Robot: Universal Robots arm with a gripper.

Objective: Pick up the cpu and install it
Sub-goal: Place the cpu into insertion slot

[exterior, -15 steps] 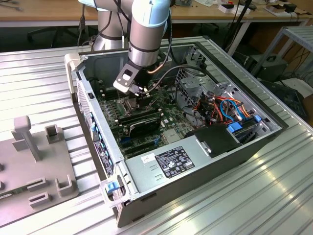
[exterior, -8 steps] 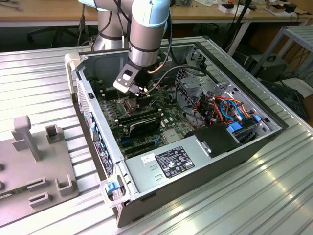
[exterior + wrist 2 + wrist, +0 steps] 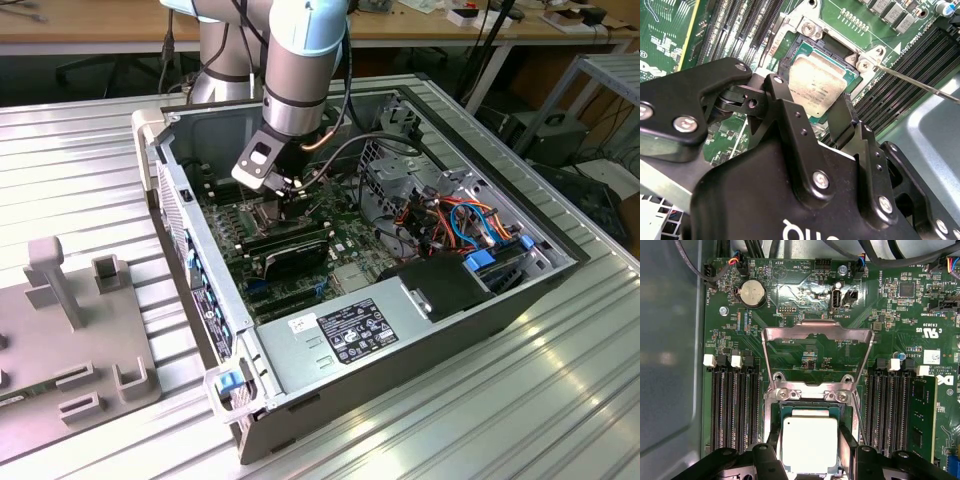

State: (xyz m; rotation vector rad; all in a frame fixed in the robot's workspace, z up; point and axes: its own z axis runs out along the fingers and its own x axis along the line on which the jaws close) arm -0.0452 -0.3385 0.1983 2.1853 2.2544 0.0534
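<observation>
One cpu, one socket, one gripper

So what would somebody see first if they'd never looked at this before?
The shiny silver CPU grabs the eye, held at its socket on the green motherboard between the gripper's black fingers. In the exterior view, the big open computer case sits on a ribbed metal table, with the arm pointing down into it.

CPU at mobo socket, load plate open
</observation>
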